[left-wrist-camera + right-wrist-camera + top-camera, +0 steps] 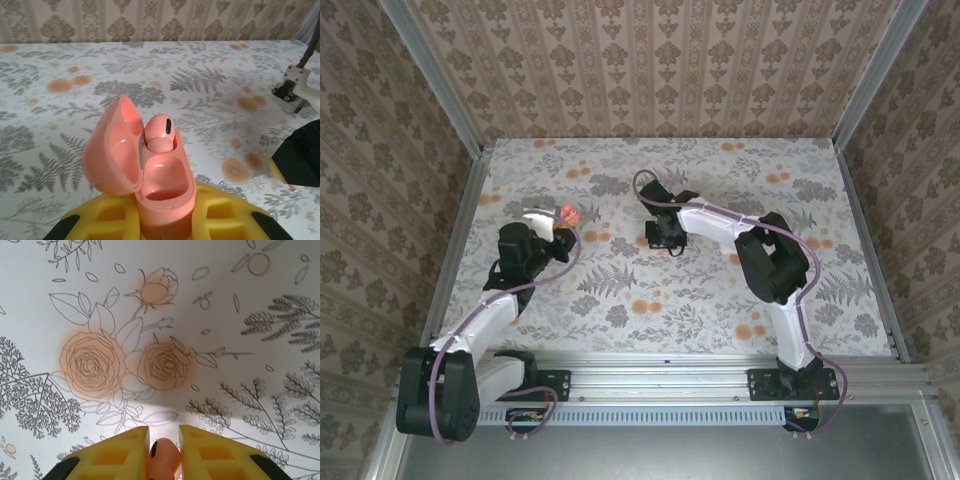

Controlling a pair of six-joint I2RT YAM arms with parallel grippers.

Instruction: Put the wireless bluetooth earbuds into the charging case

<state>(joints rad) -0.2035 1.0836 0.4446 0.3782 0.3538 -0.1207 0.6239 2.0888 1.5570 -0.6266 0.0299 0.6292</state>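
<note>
Left tool is clamped fully onto the lower body of the coral-pink charging case, which stands upright between its yellow fingers. The lid is swung open to the left in the left wrist view. One coral-pink earbud sits in the far socket with a dark oval patch on its upper side. The near socket is bare and glossy. In the top view the case is at the left part of the desk; contact with the desk cannot be told. Right tool is narrowed onto a second coral-pink earbud, pinched between its two fingers with only its rounded end showing. This tool hangs over printed roses near mid-desk, well apart from the case.
</note>
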